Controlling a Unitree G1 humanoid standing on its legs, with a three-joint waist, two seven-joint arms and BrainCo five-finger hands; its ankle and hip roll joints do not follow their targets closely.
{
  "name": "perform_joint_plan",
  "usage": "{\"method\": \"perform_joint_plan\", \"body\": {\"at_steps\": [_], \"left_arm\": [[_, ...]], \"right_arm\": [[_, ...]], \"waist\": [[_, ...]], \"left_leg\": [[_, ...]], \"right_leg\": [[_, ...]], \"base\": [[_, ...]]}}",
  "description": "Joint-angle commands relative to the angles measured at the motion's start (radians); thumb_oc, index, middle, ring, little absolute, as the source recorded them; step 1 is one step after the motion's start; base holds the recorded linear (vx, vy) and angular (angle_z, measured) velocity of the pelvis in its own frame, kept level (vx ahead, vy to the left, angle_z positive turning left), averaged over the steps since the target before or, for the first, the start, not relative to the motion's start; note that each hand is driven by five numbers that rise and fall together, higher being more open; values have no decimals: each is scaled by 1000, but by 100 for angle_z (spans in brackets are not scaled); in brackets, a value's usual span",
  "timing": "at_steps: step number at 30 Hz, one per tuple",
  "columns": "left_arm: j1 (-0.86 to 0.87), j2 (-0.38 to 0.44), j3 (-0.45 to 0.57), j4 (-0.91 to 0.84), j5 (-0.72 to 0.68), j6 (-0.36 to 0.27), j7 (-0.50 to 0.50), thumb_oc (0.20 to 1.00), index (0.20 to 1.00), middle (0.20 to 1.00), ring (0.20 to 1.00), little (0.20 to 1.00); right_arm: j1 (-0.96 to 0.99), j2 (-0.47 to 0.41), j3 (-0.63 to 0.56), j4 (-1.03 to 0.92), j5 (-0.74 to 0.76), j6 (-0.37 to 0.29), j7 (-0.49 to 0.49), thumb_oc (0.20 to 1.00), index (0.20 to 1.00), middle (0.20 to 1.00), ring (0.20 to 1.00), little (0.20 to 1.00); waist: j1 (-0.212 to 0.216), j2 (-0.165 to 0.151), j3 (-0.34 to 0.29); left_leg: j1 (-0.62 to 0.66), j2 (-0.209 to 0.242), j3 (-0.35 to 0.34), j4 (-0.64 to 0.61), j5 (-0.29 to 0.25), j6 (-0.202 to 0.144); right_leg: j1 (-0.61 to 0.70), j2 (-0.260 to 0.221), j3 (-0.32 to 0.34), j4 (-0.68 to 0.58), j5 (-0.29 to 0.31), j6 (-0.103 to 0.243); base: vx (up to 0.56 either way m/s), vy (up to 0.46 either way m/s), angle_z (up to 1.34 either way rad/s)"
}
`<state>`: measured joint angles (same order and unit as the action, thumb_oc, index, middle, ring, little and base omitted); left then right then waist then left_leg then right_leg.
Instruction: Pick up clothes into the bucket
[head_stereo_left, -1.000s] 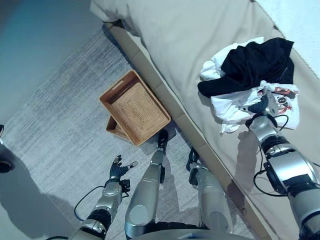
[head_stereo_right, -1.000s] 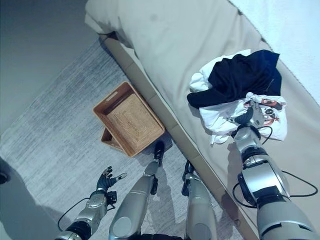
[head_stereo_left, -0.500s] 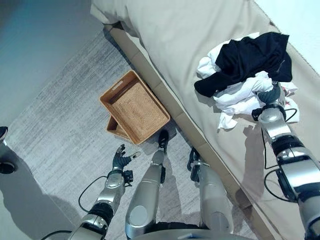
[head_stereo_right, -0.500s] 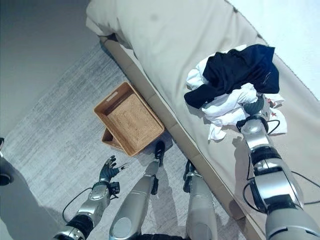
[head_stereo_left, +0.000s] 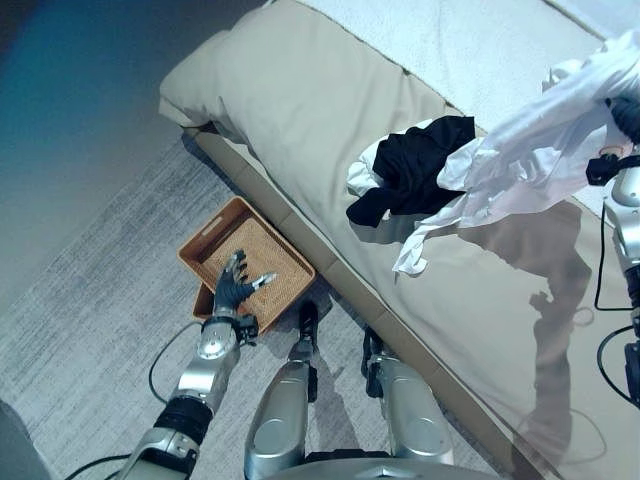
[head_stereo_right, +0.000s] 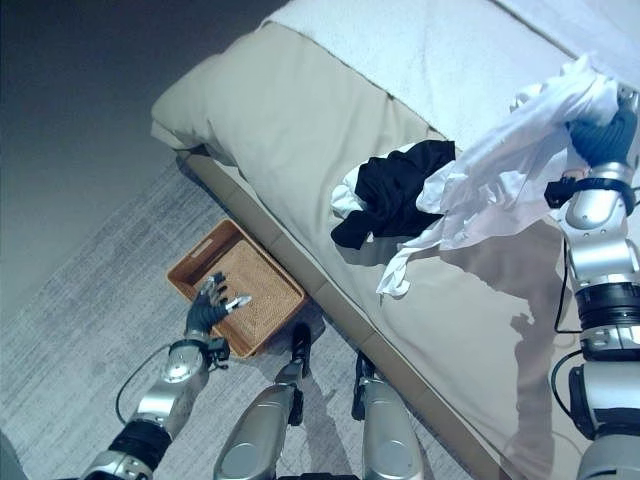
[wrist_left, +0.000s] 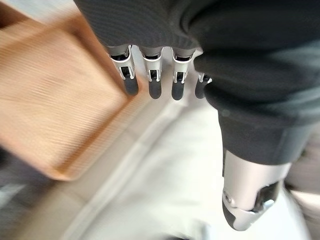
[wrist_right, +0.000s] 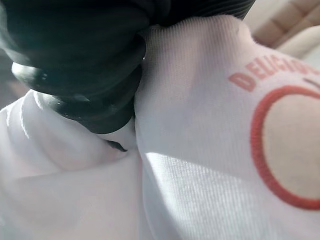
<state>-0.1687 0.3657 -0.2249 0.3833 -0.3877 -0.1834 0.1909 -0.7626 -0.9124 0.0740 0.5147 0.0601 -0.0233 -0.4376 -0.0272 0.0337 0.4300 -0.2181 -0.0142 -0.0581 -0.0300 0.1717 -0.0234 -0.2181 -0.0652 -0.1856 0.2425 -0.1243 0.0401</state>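
While the right hand (head_stereo_right: 603, 138) holds a white garment (head_stereo_right: 500, 175) bunched in its fingers above the bed (head_stereo_left: 330, 110), a black garment (head_stereo_left: 415, 165) lies on the bed; the left hand (head_stereo_left: 233, 291), fingers straight and apart, hovers over the wicker basket (head_stereo_left: 205, 245) beside the bed.

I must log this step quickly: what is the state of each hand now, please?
Left hand: open, fingers straight, above the wicker basket, holding nothing.
Right hand: shut on the white shirt, lifted above the bed.

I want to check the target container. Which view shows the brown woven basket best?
The right eye view: the whole brown woven basket lies on the floor beside the bed. The left eye view shows it similarly; the left wrist view shows a blurred part.
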Motion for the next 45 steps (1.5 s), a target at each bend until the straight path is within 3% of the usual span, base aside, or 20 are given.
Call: {"method": "perform_joint_plan", "body": {"at_steps": [1,7,15,25,31,41,45], "left_arm": [[19,33,-34,-79,-24,-37,-51,1000,1000,1000,1000,1000],[-100,155,-146,-378,-76,-13,-183,1000,1000,1000,1000,1000],[-324,200,-321,-425,-114,4,-251,1000,1000,1000,1000,1000],[-518,95,-475,-289,-99,47,-256,1000,1000,1000,1000,1000],[-519,26,-463,-222,-22,60,-231,1000,1000,1000,1000,1000],[-467,-78,-379,-121,190,78,-153,1000,1000,1000,1000,1000],[-459,-111,-381,-98,152,75,-145,1000,1000,1000,1000,1000]], "right_arm": [[-40,-23,33,-115,-10,-79,7,200,200,200,200,200],[43,-6,38,-294,7,-94,107,200,200,200,200,200],[83,-24,121,-427,169,-115,280,200,200,200,200,200],[89,-44,243,-599,305,-101,424,200,200,200,200,200],[111,-12,238,-696,326,-112,455,200,200,200,200,200],[205,146,199,-876,470,-137,516,200,200,200,200,200],[215,164,207,-903,495,-137,524,200,200,200,200,200]], "waist": [[-22,-63,-151],[-54,-59,-240],[-75,-68,-309],[-86,-69,-358],[-86,-72,-365],[-72,-77,-360],[-75,-77,-355]], "left_leg": [[97,-16,-4,63,-177,-8],[177,-2,5,39,-188,-11],[236,12,19,12,-190,-19],[286,20,29,-1,-189,-25],[279,21,24,-5,-172,-28],[289,29,31,-18,-160,-31],[292,32,30,-20,-156,-35]], "right_leg": [[110,-66,27,-165,89,74],[176,-56,26,-157,58,72],[239,-49,20,-188,58,74],[304,-45,17,-221,66,77],[304,-42,7,-240,83,74],[333,-24,14,-299,108,71],[339,-21,8,-302,105,68]], "base": [[74,-22,-3],[79,-17,-4],[49,-21,0],[8,-7,-2],[-46,-14,2],[-23,-21,-2],[1,-14,1]]}}
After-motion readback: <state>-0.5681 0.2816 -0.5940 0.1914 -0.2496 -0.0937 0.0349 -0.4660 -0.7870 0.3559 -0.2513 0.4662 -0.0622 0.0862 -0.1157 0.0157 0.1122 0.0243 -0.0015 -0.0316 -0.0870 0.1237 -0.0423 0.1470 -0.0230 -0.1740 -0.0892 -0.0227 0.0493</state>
